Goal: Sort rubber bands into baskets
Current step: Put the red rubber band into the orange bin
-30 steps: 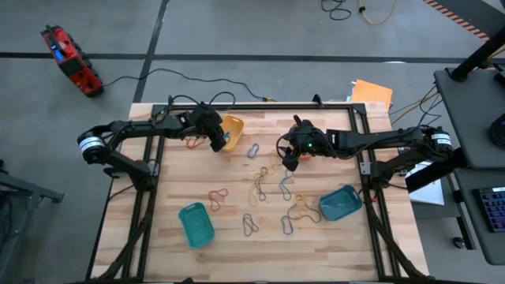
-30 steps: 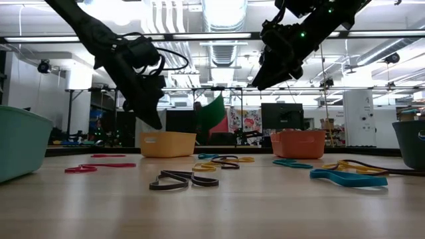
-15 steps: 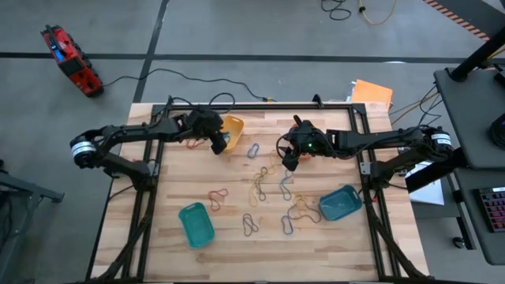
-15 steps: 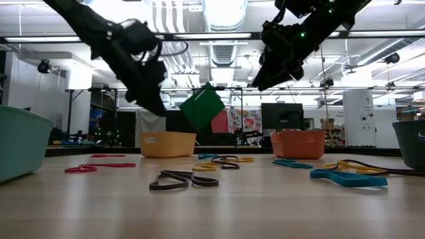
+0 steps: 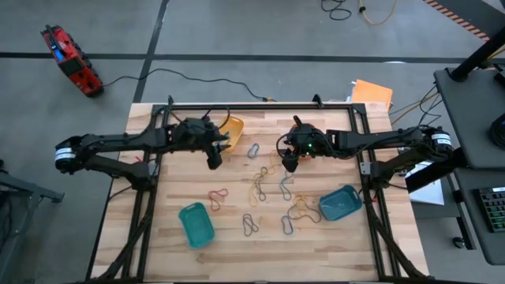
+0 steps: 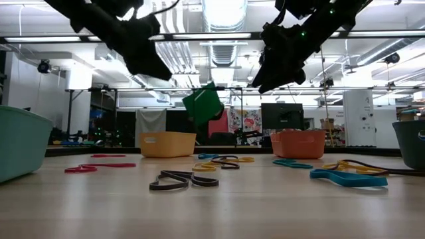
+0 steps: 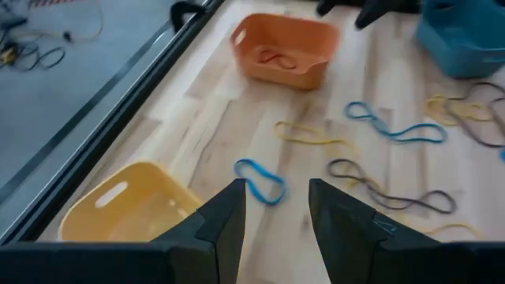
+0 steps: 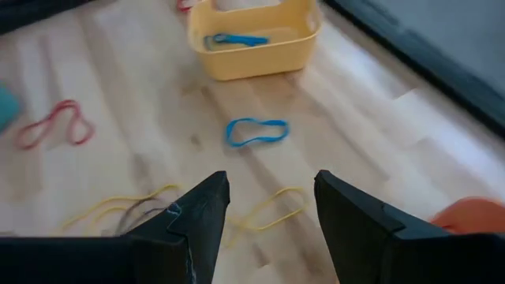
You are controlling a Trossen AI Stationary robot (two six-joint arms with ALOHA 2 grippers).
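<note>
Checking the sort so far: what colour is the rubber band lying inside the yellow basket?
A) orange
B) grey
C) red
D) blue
D: the right wrist view shows a blue rubber band lying inside the yellow basket, by its far wall.

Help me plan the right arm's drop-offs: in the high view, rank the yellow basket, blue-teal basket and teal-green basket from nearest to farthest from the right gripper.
From the right gripper:
1. Yellow basket, toward the table's far left.
2. Blue-teal basket, near right; close to the yellow one's distance.
3. Teal-green basket, near left, clearly farthest.
</note>
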